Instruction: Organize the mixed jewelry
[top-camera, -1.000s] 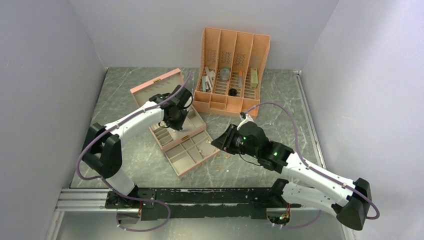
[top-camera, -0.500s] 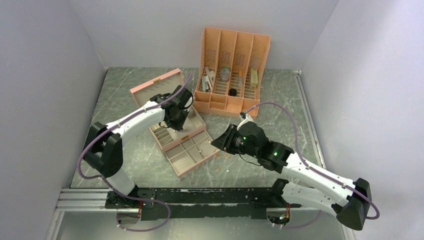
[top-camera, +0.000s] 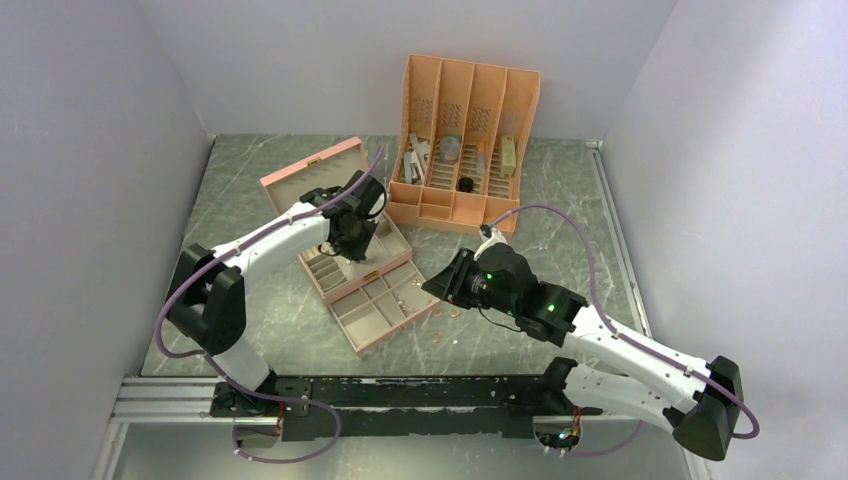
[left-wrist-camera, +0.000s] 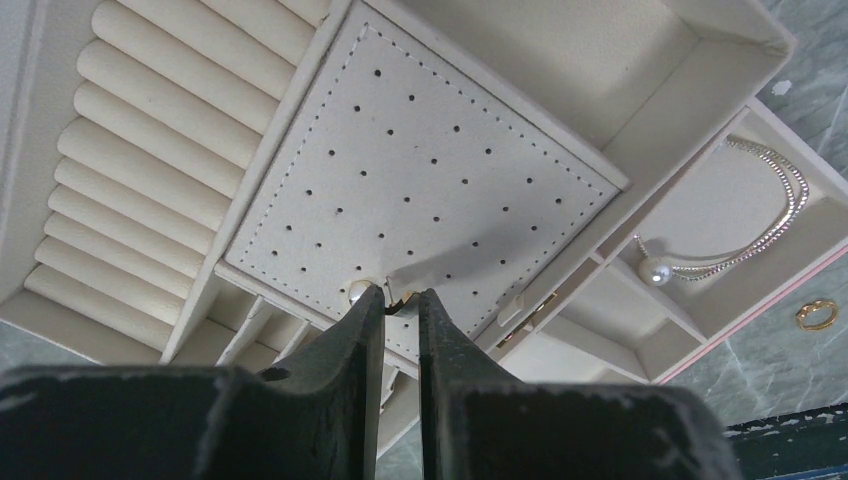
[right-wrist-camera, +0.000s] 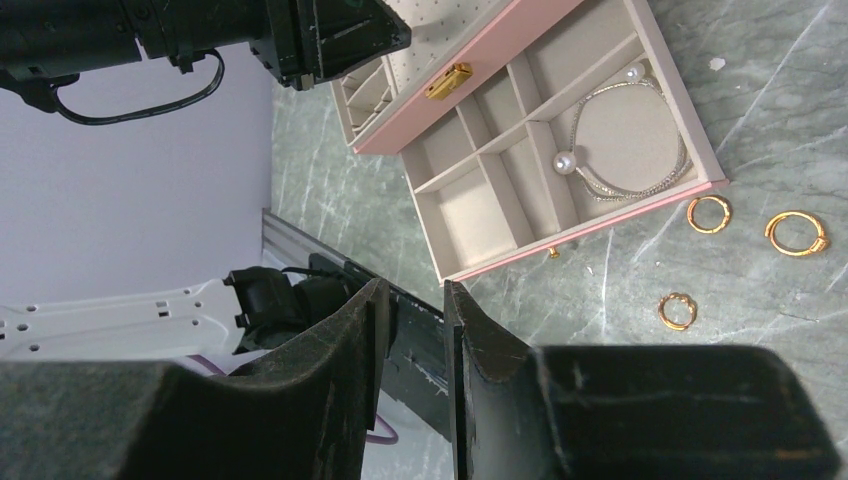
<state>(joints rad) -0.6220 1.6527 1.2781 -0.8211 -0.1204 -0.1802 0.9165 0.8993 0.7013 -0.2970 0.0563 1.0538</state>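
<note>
The left gripper (left-wrist-camera: 400, 298) hangs over the top tray of the box (top-camera: 310, 176), at the near edge of the perforated pad (left-wrist-camera: 420, 180). Its jaws are almost together and seem to pinch a tiny pearl earring (left-wrist-camera: 358, 291), with the pearl at one tip and a gold glint in the slit. The right gripper (right-wrist-camera: 412, 297) hovers off the box's right side, above the worktop (top-camera: 560, 200), its jaws partly apart with nothing between them. The box's drawer (right-wrist-camera: 590, 226) stands open, and a pearl-tipped bracelet (right-wrist-camera: 566, 162) lies in its end compartment. Three gold rings (right-wrist-camera: 709, 213) lie on the worktop just off the drawer's front, apart from one another. An orange organizer (top-camera: 470, 90) stands behind the box.
</note>
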